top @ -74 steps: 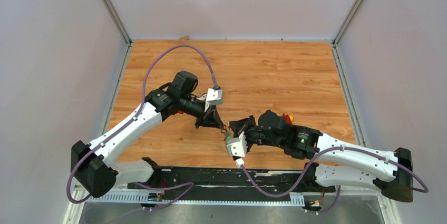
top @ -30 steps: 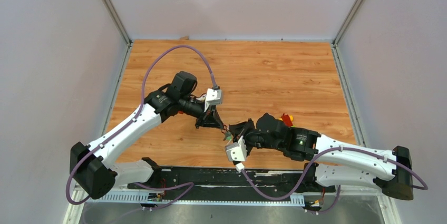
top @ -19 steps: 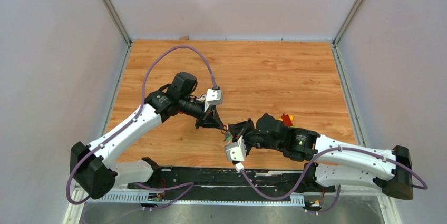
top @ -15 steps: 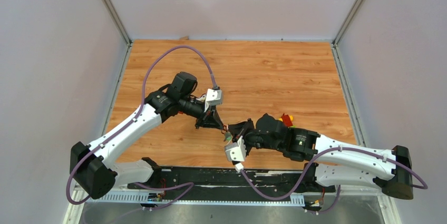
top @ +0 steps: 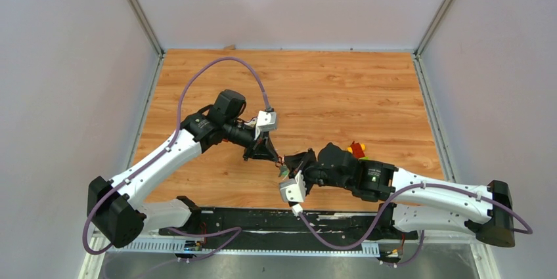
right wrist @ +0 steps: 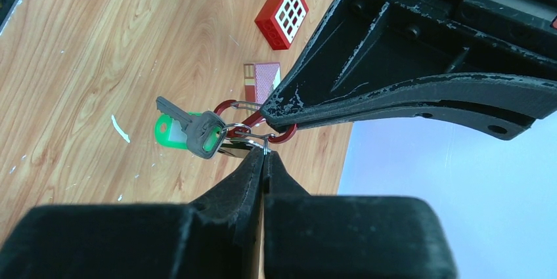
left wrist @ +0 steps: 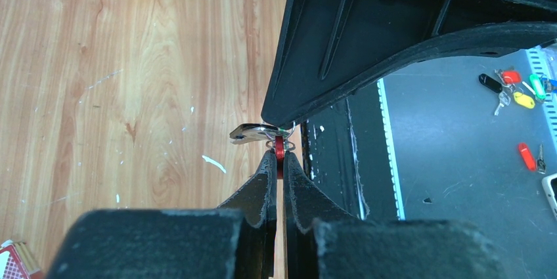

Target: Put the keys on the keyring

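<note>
L jaws pinch keyring point(left wrist: 279, 150), R jaws pinch key point(left wrist: 253, 132); let's brace it rigid, ease key on slow.

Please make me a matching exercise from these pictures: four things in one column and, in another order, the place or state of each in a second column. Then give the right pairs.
Things
1. keyring
2. green-headed key
3. red box with white squares
4. right gripper

Places or states
A. lies on the wooden table, touched by nothing
B. shut on a metal key
C. pinched in the shut left gripper
D. hangs above the table, close to both grippers

Pairs: 1-C, 2-D, 3-A, 4-B
</note>
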